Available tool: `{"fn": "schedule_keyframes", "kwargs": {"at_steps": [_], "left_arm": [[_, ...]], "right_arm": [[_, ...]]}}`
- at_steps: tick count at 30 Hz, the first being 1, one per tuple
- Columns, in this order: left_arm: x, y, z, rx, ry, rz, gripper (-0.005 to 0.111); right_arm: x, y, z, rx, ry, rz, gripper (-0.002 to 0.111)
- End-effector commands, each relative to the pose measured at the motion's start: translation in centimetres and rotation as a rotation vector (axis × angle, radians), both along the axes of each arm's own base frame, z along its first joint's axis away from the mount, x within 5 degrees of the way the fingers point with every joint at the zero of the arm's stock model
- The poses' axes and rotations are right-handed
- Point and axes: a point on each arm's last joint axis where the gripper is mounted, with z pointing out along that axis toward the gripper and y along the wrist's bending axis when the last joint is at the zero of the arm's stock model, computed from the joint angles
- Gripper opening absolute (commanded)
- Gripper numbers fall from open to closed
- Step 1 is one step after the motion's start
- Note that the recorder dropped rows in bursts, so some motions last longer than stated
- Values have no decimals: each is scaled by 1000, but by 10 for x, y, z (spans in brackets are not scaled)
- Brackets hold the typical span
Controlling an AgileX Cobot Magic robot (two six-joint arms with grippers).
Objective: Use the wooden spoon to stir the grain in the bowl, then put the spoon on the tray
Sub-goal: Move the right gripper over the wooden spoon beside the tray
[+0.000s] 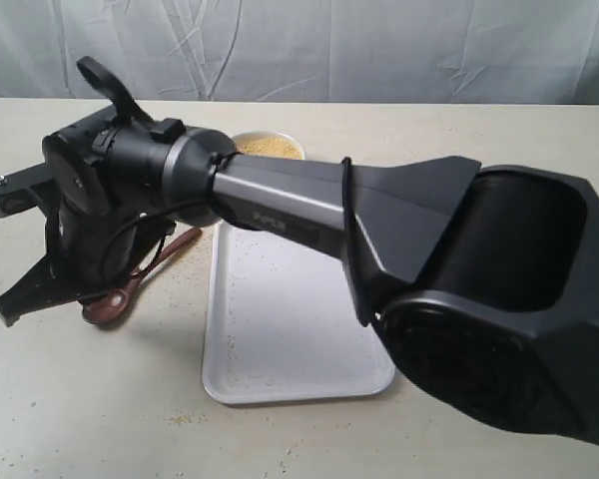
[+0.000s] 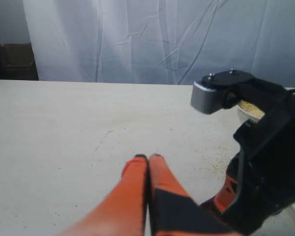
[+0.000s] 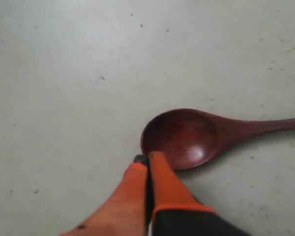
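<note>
R pincer (image 3: 147, 157) clenched, tips right at the wooden spoon (image 3: 187, 136) bowl's edge. Spoon lies flat on bench (image 1: 80, 399), just beside tray (image 1: 290, 329). L pincer (image 2: 148, 157) clenched too, above bench.

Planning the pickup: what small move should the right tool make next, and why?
Probably open: the right tool is shut, tips at the scoop of the dark reddish-brown wooden spoon, which lies ungrasped on the table beside the flat white plastic tray.
</note>
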Motion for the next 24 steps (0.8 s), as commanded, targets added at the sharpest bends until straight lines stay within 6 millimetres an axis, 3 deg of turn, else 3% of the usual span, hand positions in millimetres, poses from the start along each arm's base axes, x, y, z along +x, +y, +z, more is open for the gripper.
{"fn": "schedule_keyframes", "kwargs": {"at_steps": [1, 15, 24], "left_arm": [[0, 0, -1, 2, -6, 4, 0], [0, 0, -1, 2, -6, 4, 0], [0, 0, -1, 2, -6, 4, 0]], "right_arm": [[-2, 4, -10, -12, 2, 5, -1], [-1, 9, -30, -24, -36, 21, -1], [-4, -4, -34, -173, -4, 45, -1]]}}
